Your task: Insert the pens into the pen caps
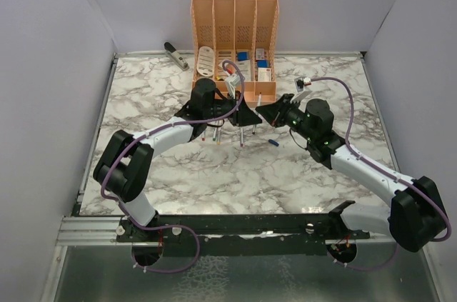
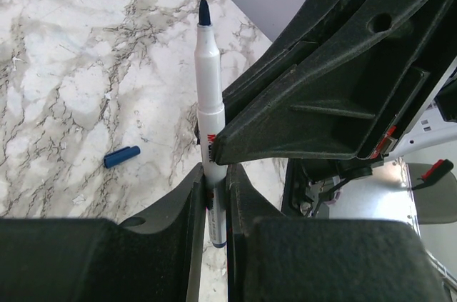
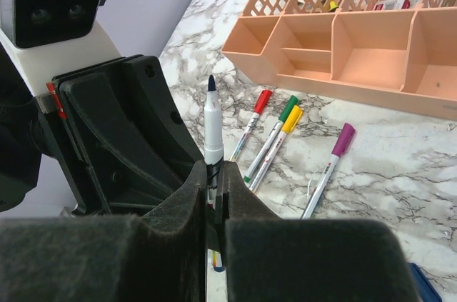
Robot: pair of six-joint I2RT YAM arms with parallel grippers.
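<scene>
Left claw: the left gripper (image 2: 214, 184) is closed on the lower barrel of the uncapped pen (image 2: 210, 88), its two fingers pressed on both sides.
Right claw: the right gripper (image 3: 214, 173) is closed on the same pen, which passes through the narrow slit between its fingers.
Held pen: it is white with a dark blue tip. The tip is bare and points to the top of both wrist views. It hangs above the marble table (image 1: 178, 180), between the two arms.
Blue cap: the blue cap (image 2: 121, 156) lies on its side on the table, apart from the pen and from both claws, with nothing touching it.
Capped pens: the red-capped pen (image 3: 250, 125), the green-capped pen (image 3: 268, 139), the yellow-capped pen (image 3: 275, 148) and the purple-capped pen (image 3: 327, 170) lie on the table. The green and yellow ones lie just beside each other, and the purple one lies a little apart.
In the way: the two claws meet nose to nose, so each one blocks a large part of the other wrist view. From the top camera, the left claw covers the upper ends of the capped pens.
Organiser: the orange organiser (image 3: 357, 93) stands behind the capped pens, near them but not touching.
Stapler: the stapler (image 1: 176, 55) lies at the far left edge of the table, well apart from the pens.
</scene>
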